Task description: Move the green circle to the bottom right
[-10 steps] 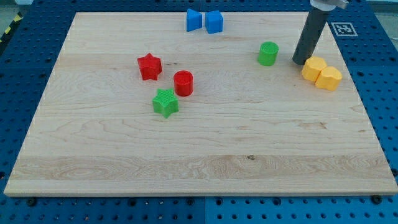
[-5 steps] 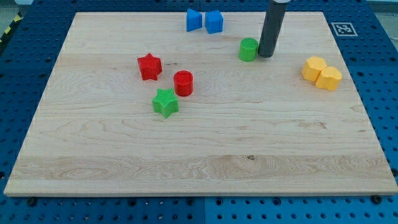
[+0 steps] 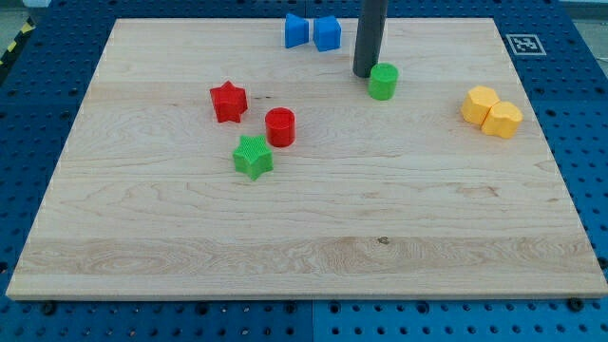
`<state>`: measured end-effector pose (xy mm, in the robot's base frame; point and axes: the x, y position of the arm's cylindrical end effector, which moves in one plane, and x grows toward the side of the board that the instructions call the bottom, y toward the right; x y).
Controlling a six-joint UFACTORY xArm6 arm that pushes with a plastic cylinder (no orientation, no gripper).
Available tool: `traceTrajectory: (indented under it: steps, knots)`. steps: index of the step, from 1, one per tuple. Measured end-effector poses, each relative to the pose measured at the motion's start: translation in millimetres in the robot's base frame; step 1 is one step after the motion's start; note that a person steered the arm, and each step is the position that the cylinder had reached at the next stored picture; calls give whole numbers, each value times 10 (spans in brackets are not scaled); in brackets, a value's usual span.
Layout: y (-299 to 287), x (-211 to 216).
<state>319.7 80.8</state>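
The green circle is a short green cylinder standing on the wooden board, in the upper middle-right of the view. My tip rests on the board just to the upper left of the green circle, touching it or very nearly so. The dark rod rises from there out of the view's top.
Two blue blocks sit at the top edge, left of the rod. Two yellow blocks lie together at the right. A red star, a red circle and a green star cluster left of centre.
My tip swept leftwards from beside the yellow blocks, passed above the green circle and now stands on its upper left. The green circle was nudged left and up, then slightly back.
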Motion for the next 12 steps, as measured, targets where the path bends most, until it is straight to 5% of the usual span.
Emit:
traceTrajectory:
  steps: [8, 12]
  knots:
    - [519, 145]
    - [1004, 1300]
